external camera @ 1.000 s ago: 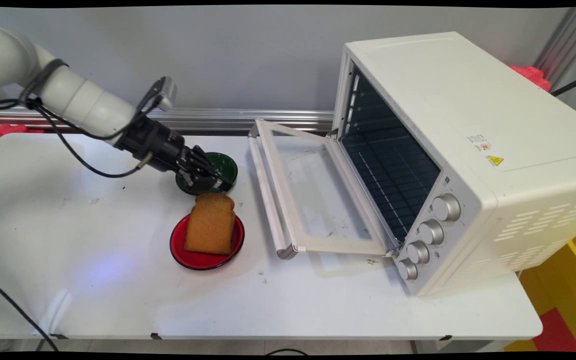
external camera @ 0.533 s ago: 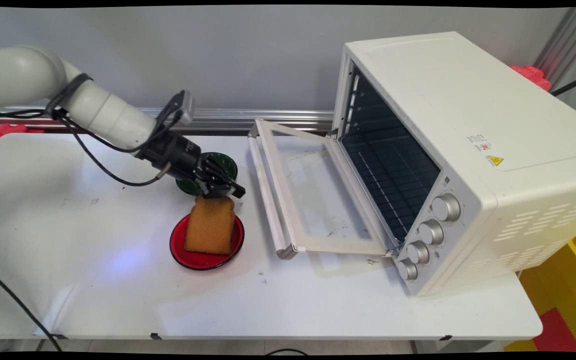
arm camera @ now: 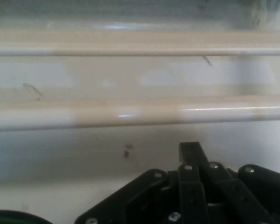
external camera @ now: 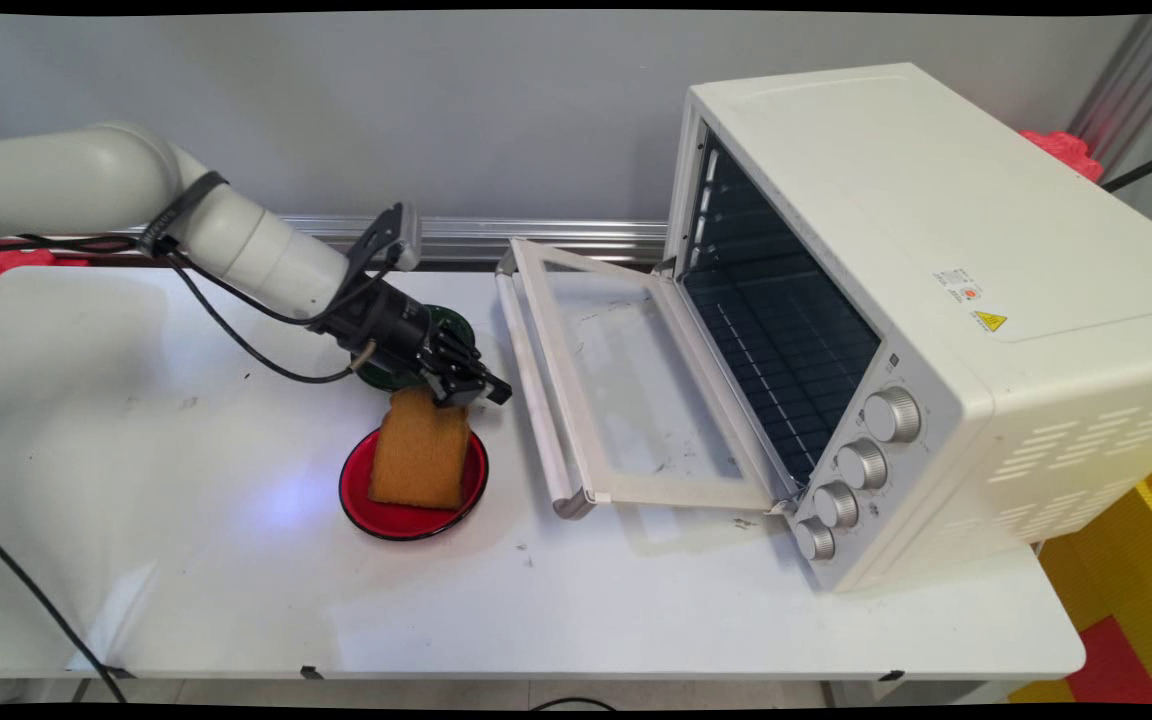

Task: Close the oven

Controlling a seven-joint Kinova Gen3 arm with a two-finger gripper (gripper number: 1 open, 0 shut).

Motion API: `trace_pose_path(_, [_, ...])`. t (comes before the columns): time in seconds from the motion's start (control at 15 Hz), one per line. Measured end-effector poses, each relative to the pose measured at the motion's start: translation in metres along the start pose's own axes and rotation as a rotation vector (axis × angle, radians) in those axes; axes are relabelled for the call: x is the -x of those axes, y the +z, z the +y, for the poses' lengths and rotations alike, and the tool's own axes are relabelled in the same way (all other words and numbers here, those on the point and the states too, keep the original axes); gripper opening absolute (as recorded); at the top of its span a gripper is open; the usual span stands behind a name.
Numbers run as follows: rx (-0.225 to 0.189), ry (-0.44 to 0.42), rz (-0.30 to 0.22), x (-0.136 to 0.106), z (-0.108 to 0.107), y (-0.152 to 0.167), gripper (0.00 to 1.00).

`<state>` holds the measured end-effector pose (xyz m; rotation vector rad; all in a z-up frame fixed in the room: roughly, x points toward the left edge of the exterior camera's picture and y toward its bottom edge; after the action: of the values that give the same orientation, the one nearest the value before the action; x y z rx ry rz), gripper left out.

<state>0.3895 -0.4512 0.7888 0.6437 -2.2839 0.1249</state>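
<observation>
The oven (external camera: 896, 300) stands right of the claw (external camera: 471, 385) on the desk (external camera: 186, 560), door (external camera: 626, 390) lowered, exposing the cavity. Below the claw, a red plate (external camera: 386, 515) carries the toast (external camera: 421, 452); a green plate (external camera: 456, 325) lies behind. Claw together, at the toast's top edge.

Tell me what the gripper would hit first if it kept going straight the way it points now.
Most likely the open oven door: the gripper points right toward the door's handle bar, which fills the hand view just ahead. Depth is hard to judge.
</observation>
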Motion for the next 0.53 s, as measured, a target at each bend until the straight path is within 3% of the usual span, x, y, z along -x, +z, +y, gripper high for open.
trace_pose_path(0.53, [-0.003,0.004,0.008,0.000,-0.005,0.020,0.00])
